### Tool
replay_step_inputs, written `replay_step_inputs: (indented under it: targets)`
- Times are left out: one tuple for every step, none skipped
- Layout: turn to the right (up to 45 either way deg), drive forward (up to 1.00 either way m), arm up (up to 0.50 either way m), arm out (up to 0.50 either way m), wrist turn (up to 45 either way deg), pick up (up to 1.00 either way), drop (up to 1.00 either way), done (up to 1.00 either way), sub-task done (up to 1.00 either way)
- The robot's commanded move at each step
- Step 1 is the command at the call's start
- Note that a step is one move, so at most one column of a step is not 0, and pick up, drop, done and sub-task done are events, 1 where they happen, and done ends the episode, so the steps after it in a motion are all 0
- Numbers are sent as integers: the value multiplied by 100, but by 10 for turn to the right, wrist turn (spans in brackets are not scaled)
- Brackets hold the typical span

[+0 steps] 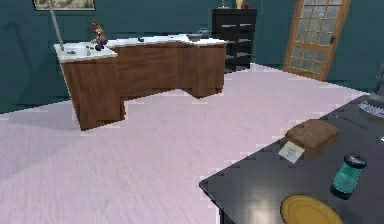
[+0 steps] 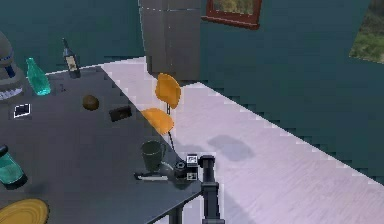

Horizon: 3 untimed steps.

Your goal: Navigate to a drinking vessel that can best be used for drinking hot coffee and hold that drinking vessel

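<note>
A dark green cup (image 2: 151, 156) stands upright on the dark table (image 2: 80, 140), near its edge by the orange chair (image 2: 162, 100). The arm (image 2: 211, 200) rises from the arm side view's bottom edge, with its two white marked squares (image 2: 199, 161) just right of the cup. The gripper (image 2: 148, 176) reaches left from them, its thin fingers (image 2: 155, 177) lying along the tabletop just below the cup's base. I cannot tell whether the gripper holds anything or touches the cup.
On the table are a teal bottle (image 2: 35, 76), a dark bottle (image 2: 70, 57), a brown lump (image 2: 90, 101), a teal jar (image 1: 350, 173), a yellow plate (image 1: 311, 211) and a brown box (image 1: 312, 136). A wooden counter (image 1: 140, 70), black shelves (image 1: 234, 38) and a door (image 1: 318, 38) stand across open floor.
</note>
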Motion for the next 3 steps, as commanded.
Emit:
replay_step_inputs:
  targets:
    - [0, 0, 0, 0, 0, 100, 0, 0, 0]
    - [0, 0, 10, 0, 0, 0, 0, 0, 0]
    - [0, 0, 0, 0, 0, 0, 0, 100, 0]
